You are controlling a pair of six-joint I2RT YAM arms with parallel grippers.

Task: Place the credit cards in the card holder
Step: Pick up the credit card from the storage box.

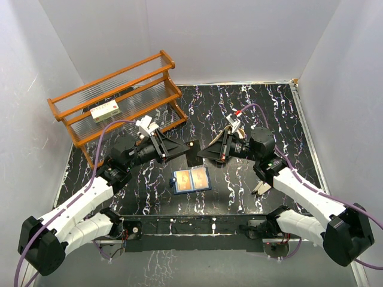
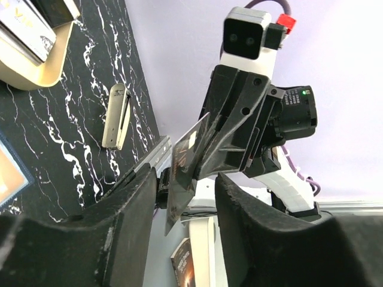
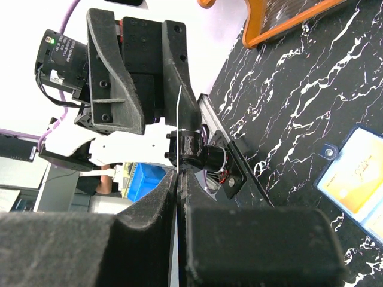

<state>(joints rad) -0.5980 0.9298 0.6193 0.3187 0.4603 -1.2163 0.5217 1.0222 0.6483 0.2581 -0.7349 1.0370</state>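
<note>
Above the middle of the table my two grippers meet tip to tip. My right gripper (image 3: 178,179) is shut on a thin greyish credit card (image 2: 185,161), which shows edge-on as a pale line (image 3: 178,119) in the right wrist view. My left gripper (image 2: 185,194) is open, its fingers (image 2: 128,233) standing on either side of the card's free end with a gap on each side. Below them the card holder (image 1: 191,179) lies open on the table with gold-tan cards in its pockets (image 3: 353,179).
An orange wooden rack (image 1: 116,98) stands at the back left with a white box with red marks (image 1: 106,110) on it. A tan tray (image 2: 36,69) holds more flat cards (image 2: 27,27), and a small silver-grey bar (image 2: 116,116) lies near it.
</note>
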